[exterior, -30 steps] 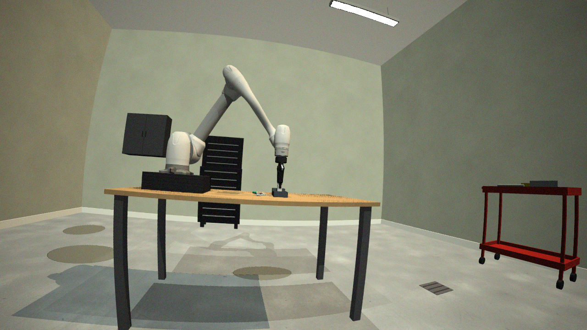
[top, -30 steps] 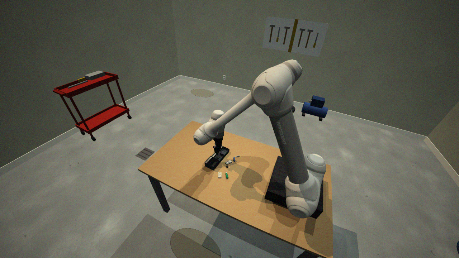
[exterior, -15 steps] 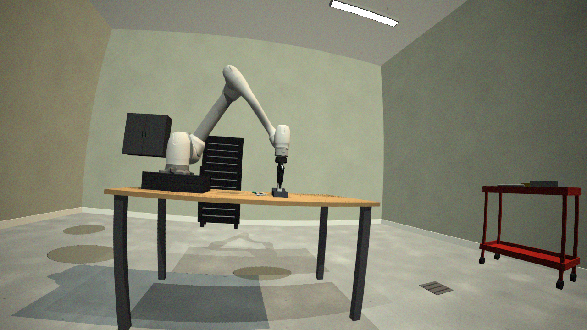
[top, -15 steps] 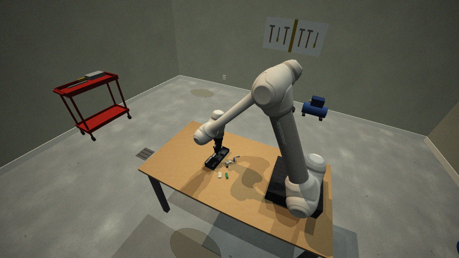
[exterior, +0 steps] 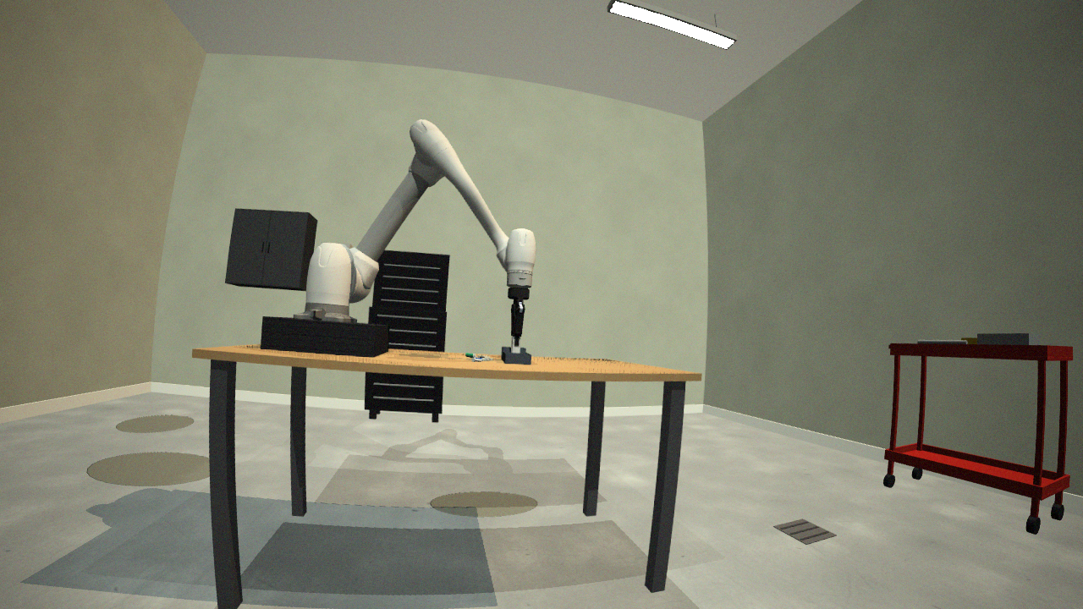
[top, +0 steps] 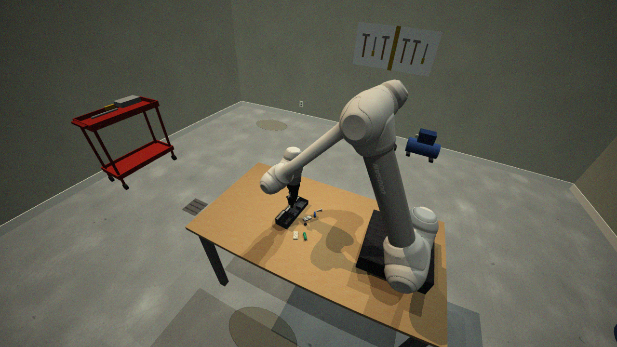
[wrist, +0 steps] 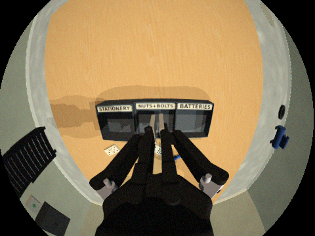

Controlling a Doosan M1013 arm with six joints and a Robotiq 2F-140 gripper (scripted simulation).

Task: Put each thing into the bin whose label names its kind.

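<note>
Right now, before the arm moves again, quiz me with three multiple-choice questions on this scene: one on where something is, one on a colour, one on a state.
1. The gripper hangs over the bin labelled:
A. STATIONERY
B. NUTS+BOLTS
C. BATTERIES

2. The cart by the wall is:
A. blue
B. red
C. green

3. The gripper's fingers are:
A. spread wide apart
B. drawn close together
C. lying flat on the table top

Answers:
1. B: in the wrist view the fingertips point into the middle bin, under the NUTS+BOLTS label.
2. B: its frame and both trays are red in the top and exterior views.
3. B: only a thin gap shows between them in the wrist view.
</note>
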